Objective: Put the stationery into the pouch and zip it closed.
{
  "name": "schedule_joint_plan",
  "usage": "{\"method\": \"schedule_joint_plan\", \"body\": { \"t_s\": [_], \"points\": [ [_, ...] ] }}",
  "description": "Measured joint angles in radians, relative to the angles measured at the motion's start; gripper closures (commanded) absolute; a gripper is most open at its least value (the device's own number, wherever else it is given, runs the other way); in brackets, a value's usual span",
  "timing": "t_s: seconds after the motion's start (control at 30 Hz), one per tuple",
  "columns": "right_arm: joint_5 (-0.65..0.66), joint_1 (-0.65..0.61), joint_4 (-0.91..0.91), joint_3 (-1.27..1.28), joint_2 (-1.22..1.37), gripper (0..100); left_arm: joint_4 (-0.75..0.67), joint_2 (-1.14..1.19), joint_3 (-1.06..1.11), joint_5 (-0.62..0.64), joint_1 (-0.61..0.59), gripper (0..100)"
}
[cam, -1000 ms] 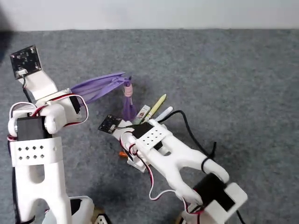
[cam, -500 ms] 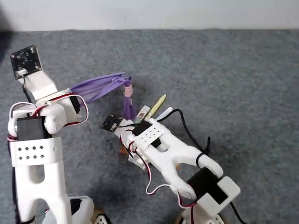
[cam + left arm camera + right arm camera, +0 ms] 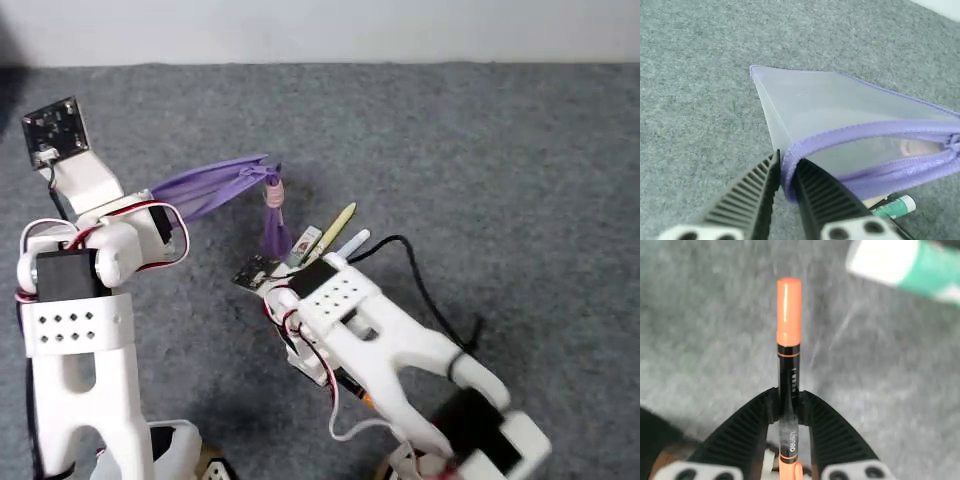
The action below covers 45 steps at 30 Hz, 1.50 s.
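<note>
Table: you're working on a grey table [image 3: 500,180], with a white wall [image 3: 320,30] beyond its far edge.
Your left hand [image 3: 786,172]: clenched on the zip edge of the pouch [image 3: 840,115], left of the table's middle.
Your right hand [image 3: 788,396]: grasping the orange-capped pen [image 3: 789,335].
Yellow pen [image 3: 337,224]: near the table's middle.

The pouch [image 3: 840,115] is frosted clear with purple zip trim. The pen [image 3: 789,315] has a black barrel and an orange cap. The left gripper [image 3: 785,165] and right gripper [image 3: 789,399] are black and ribbed. The arms [image 3: 75,330] are white, the carpet [image 3: 500,150] speckled grey. A tube [image 3: 910,270] is green and white, and a pencil [image 3: 337,223] is yellow.
</note>
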Motion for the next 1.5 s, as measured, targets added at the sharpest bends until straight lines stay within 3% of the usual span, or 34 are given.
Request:
{"method": "schedule_joint_plan", "body": {
  "t_s": [0.3, 0.57, 0.7, 0.97, 1.5],
  "points": [
    [-0.137, 0.0, 0.183, 0.002, -0.382, 99.1, 0.0, 0.0, 0.0, 0.021, 0.0, 99],
    [-0.295, 0.0, 0.15, 0.002, -0.603, 99.1, 0.0, 0.0, 0.0, 0.046, 0.0, 99],
    [-0.307, 0.0, -0.012, 0.002, -0.671, 99.1, 0.0, 0.0, 0.0, 0.049, 0.0, 99],
    [-0.344, -0.002, -0.525, 0.002, -0.72, 99.1, 0.0, 0.0, 0.0, 0.049, 0.0, 99],
    [-0.334, 0.0, -1.203, 0.002, -0.466, 99.1, 0.0, 0.0, 0.0, 0.068, 0.002, 99]
  ]
}}
